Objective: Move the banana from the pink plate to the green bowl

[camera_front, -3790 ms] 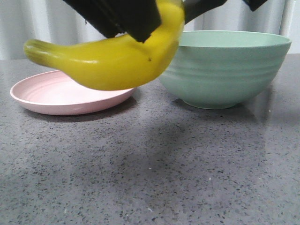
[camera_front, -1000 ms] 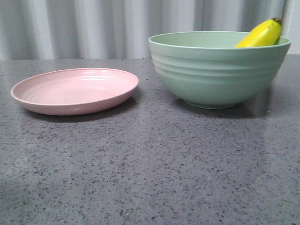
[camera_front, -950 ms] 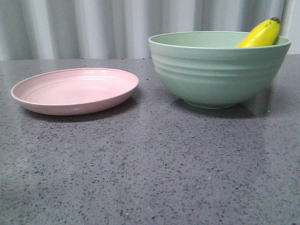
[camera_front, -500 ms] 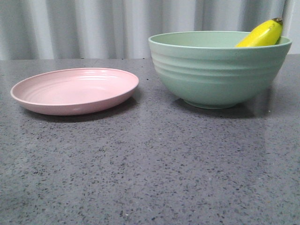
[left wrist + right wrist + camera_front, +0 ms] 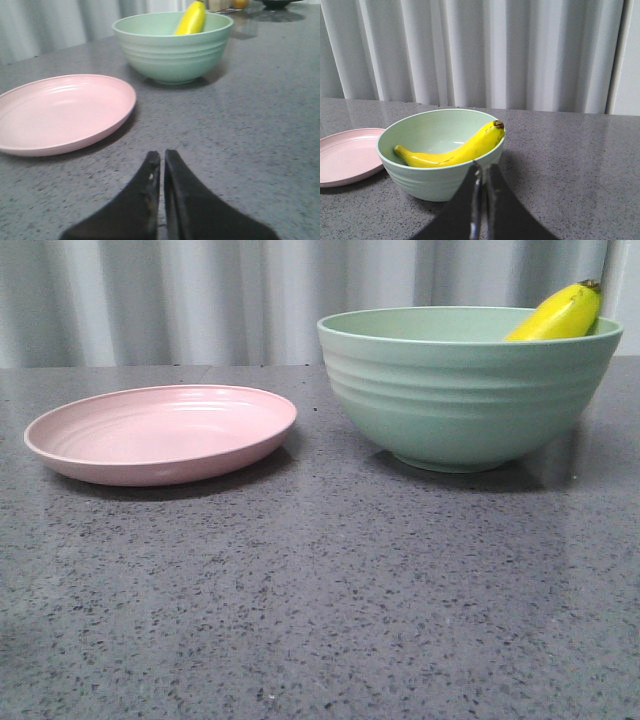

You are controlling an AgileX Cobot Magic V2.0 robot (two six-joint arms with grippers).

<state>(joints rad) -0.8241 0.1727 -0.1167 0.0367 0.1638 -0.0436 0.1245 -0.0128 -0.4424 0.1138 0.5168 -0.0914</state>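
Resting inside green bowl (image 5: pixel 440 150): banana (image 5: pixel 455 150), tip against rim. Pink plate (image 5: pixel 160 432) beside it, bare. Left gripper (image 5: pixel 162 159) and right gripper (image 5: pixel 481 172): closed, empty, above counter (image 5: pixel 330 590).

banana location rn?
Front view: the banana is inside the green bowl on the right, its dark tip leaning over the rim; the pink plate sits to the left.
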